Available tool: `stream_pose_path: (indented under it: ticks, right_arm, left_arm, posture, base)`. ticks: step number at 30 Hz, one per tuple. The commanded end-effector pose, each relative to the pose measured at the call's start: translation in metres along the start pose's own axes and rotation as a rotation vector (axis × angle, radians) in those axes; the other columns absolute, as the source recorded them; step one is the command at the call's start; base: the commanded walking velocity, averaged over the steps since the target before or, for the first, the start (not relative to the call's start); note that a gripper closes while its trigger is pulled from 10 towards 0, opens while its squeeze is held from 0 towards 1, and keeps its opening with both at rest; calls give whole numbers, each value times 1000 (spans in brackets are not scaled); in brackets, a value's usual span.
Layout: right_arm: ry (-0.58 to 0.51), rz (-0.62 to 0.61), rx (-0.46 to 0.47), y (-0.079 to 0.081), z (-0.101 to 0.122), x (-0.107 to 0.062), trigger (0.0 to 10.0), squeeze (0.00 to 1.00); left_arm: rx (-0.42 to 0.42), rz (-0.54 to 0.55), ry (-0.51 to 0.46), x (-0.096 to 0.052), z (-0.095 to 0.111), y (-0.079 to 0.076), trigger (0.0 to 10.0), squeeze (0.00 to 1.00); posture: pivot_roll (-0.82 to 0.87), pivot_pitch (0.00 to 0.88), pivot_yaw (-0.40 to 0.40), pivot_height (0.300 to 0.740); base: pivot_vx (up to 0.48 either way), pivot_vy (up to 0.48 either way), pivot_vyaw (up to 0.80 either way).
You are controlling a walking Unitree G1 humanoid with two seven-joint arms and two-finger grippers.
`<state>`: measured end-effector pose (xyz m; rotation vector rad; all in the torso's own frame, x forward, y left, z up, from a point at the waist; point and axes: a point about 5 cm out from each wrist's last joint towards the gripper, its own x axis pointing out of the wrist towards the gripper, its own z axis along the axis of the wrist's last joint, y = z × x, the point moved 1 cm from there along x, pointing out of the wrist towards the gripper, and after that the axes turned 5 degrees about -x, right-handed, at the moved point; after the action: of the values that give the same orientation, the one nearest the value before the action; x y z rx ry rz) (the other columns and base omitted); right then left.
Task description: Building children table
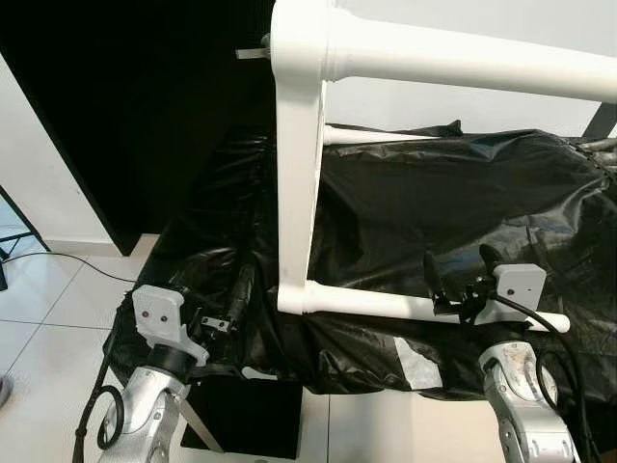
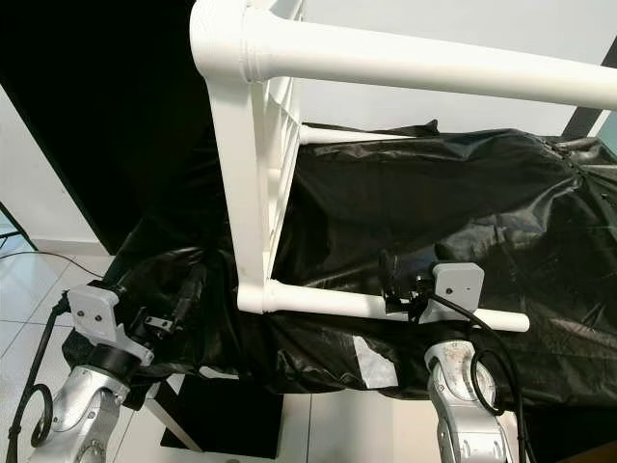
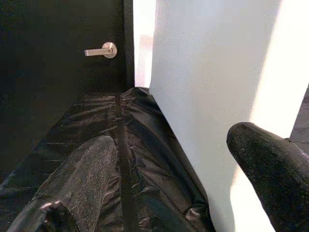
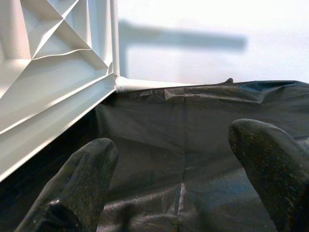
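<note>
A white children's table [image 1: 297, 183] is standing on its edge on a surface draped in black plastic sheeting [image 1: 453, 203], its round legs [image 1: 463, 68] pointing to the right. The right gripper [image 1: 461, 265] is sitting at the lowest leg [image 1: 386, 304], fingers parted and pointing forward. The left gripper [image 1: 236, 299] is lying low on the sheeting beside the tabletop.

My left gripper [image 1: 236, 294] reaches forward low at my left, its two black fingers [image 3: 82, 179] spread apart and closed on nothing. My right gripper [image 1: 461, 270] is raised at my right, fingers [image 4: 87, 169] pointing forward and parted, wrist bent above the silver forearm.
</note>
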<state>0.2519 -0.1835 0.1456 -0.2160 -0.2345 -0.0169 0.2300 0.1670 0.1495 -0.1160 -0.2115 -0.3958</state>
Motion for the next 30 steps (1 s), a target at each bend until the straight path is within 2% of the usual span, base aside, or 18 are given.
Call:
stream_pose_path:
  ticks: [1,16,30]
  right_arm:
    - [9,2,5,0,-3,1,10000,0]
    - [9,-3,1,-1,-3,1,10000,0]
    - [14,4,-1,-2,-4,0,10000,0]
  left_arm:
    - [7,96,-27,0,4,6,10000,0]
    - [22,87,-28,-1,5,4,10000,0]
    - [16,98,-30,-2,6,5,10000,0]
  posture:
    - [94,0,-1,740]
    - [95,0,-1,740]
    - [102,0,-6,740]
  base:
    - [0,0,0]
    - [0,0,0]
    - [0,-254,0]
